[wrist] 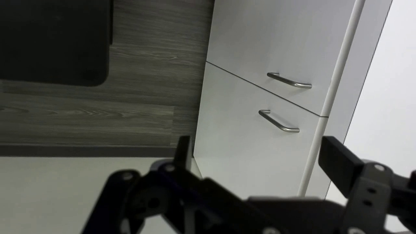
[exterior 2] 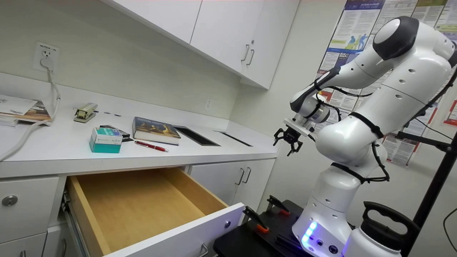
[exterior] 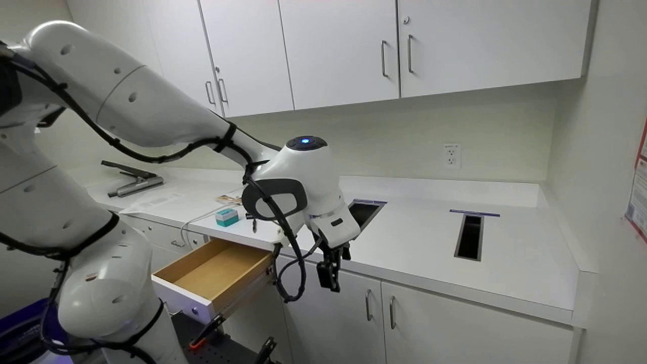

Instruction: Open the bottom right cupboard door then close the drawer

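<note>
Left of the tool in an exterior view, the drawer was hanging way out with its pale wooden inside showing, so the closing bit was clearly left to do. The tool itself was spread wide and gripping nothing. Down to its right, the bottom right cupboard door looked flush and closed, so I'd guess neither step was done and opening that came first.

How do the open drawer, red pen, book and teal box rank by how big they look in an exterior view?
1. Open drawer
2. Book
3. Teal box; seems nearer camera
4. Red pen
</note>
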Robot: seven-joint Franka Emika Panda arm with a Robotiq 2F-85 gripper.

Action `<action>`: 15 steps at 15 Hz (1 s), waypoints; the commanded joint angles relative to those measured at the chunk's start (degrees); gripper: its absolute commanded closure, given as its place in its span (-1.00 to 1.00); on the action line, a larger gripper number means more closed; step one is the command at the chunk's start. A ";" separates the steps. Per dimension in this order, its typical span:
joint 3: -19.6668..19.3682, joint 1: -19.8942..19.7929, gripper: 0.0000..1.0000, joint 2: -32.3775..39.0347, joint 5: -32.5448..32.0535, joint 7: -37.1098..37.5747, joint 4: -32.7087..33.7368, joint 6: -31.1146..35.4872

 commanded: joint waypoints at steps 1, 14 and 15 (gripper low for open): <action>-2.50 -0.43 -1.00 4.69 5.29 3.34 3.95 -1.77; -12.62 0.66 -1.00 23.84 51.64 -6.63 11.58 -12.32; -12.41 0.38 -1.00 24.91 55.35 -7.30 11.65 -14.20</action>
